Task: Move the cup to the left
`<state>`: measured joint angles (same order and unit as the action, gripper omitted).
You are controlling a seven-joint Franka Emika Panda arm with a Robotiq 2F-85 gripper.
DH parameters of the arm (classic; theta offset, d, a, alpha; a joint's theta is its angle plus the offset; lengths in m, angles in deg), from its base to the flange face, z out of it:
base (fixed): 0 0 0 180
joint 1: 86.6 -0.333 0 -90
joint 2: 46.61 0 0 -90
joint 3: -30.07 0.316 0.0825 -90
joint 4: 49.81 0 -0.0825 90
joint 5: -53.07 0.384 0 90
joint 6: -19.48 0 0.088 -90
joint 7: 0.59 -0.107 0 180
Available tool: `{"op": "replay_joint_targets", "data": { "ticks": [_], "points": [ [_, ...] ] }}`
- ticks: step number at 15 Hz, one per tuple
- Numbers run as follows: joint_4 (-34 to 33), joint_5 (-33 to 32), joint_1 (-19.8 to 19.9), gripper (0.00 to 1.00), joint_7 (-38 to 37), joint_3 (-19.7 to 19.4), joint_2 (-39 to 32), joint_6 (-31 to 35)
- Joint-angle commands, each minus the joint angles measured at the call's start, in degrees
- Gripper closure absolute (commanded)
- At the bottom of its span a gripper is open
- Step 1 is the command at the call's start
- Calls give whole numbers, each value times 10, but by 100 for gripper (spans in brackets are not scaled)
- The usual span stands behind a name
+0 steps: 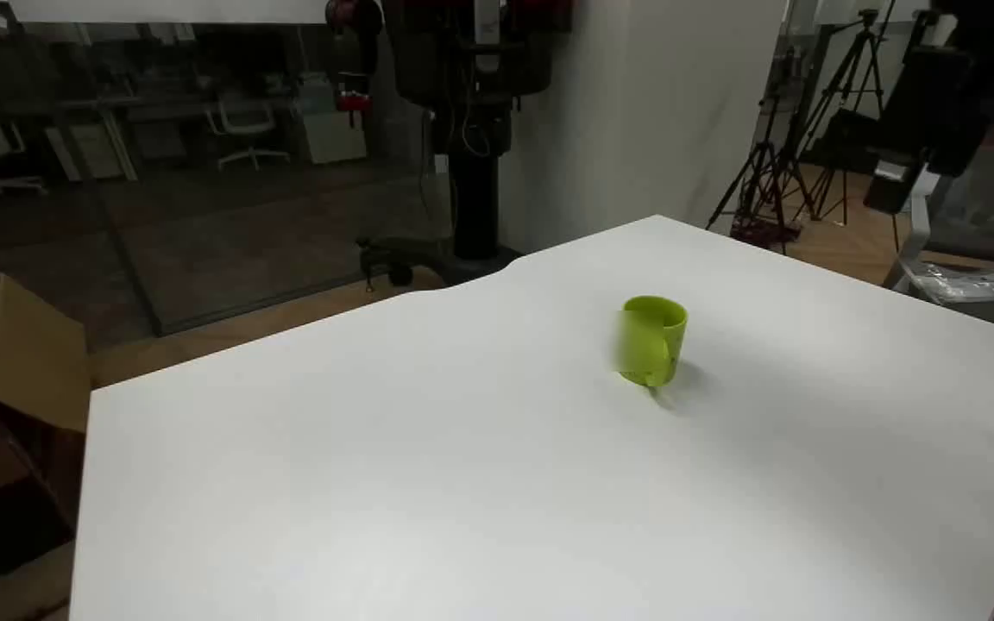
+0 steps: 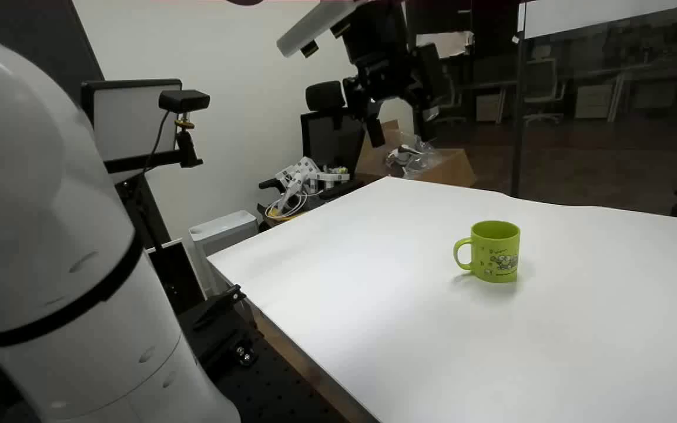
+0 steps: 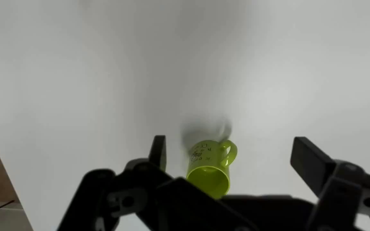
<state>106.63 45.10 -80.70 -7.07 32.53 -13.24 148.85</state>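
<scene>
Fingers wide apart, nothing gripped, poised over the desk, spread, I'd say, to straddle the lime-green mug. And there it stands, upright on the desk, mouth up, which should offer its body to a pinch! Clear of the desk's edges, too, with open room across it: that leftward move looks unobstructed.

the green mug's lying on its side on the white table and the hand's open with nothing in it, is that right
Not quite: the green mug isn't on its side; it stands upright on the white table, as both exterior views show. The rest is right: the hand is open with nothing in it.
</scene>
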Motion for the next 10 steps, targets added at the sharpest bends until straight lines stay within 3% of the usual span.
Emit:
{"op": "replay_joint_targets", "data": {
  "ticks": [1, 10],
  "points": [
    [-1, -2, -4, 0, -2, -4, 0, -1],
    [-13, 2, -5, 0, 9, -11, -10, 2]
  ]
}}
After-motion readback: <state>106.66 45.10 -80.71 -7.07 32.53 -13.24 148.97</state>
